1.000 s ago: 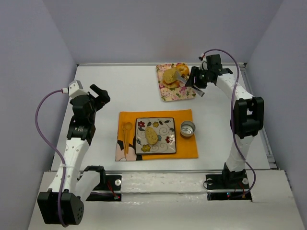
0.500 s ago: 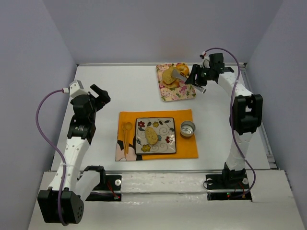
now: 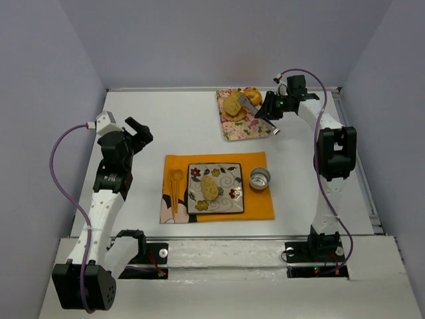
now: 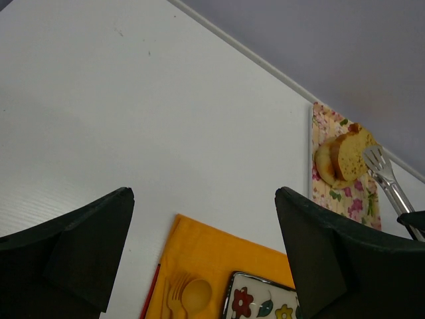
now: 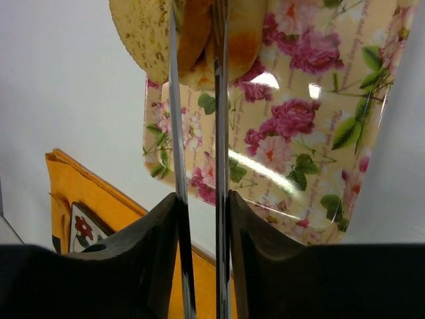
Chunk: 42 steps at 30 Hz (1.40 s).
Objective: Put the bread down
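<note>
My right gripper [image 3: 272,108] is shut on metal tongs [image 3: 253,103] over the floral tray [image 3: 247,129] at the back right. In the right wrist view the gripper [image 5: 202,199] squeezes the tong arms [image 5: 221,133]. Their tips pinch the larger speckled bread slice [image 5: 143,33], also seen from above [image 3: 233,104], next to a golden pastry [image 5: 247,40]. I cannot tell whether the slice is off the tray. The small oval bread slice [image 3: 210,187] lies on the flowered square plate [image 3: 231,201]. My left gripper [image 3: 136,130] is open and empty over the table at the left, also in its wrist view [image 4: 202,219].
The plate sits on an orange mat [image 3: 260,207] with an orange fork and spoon [image 3: 175,186] on its left and a small metal cup [image 3: 259,178] on its right. Grey walls enclose the white table on three sides.
My right gripper has shifted a little toward the back wall, and the tongs and the bread slice have moved slightly with it. The left arm has not moved.
</note>
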{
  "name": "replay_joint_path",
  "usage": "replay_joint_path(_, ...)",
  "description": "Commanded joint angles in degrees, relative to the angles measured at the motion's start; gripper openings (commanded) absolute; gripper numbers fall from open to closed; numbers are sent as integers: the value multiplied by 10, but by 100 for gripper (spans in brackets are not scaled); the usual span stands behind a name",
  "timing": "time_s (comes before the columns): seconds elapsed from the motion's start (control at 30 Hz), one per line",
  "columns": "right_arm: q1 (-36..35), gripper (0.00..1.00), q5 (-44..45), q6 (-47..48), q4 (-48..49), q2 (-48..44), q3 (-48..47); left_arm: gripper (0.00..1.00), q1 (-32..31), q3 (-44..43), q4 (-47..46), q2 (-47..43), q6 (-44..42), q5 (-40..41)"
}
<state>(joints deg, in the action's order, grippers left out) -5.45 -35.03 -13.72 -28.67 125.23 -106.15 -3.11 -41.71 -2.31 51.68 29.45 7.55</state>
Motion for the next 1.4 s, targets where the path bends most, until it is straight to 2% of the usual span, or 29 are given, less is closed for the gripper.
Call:
replay_joint_path(0.0,2,33,-6,-10,34,-9,-33,99,2,-13,-18,-7,-4,5)
replay_joint_path(0.13,2,22,15,-8,34,-31,-27,99,2,-12,-18,-8,-4,4)
replay_joint_path(0.23,2,20,36,-6,34,-55,-19,99,2,-12,-18,-9,-4,3)
replay_joint_path(0.6,2,19,81,14,37,-196,52,99,2,-8,-23,-15,-2,-11)
replay_joint_path(0.77,2,17,69,8,37,-252,94,99,2,-7,-25,-19,-1,-18)
replay_joint_path(0.87,2,17,30,-7,37,-311,145,99,2,-6,-26,-18,1,-22)
replay_joint_path(1.0,-43,18,21,-22,38,-405,234,99,2,-6,-29,-18,1,-26)
replay_joint_path(1.1,-142,18,27,-40,36,-471,298,99,2,-6,-29,-19,2,-32)
replay_joint_path(1.37,-264,19,14,-86,1,-547,416,99,2,1,-34,-25,6,-48)
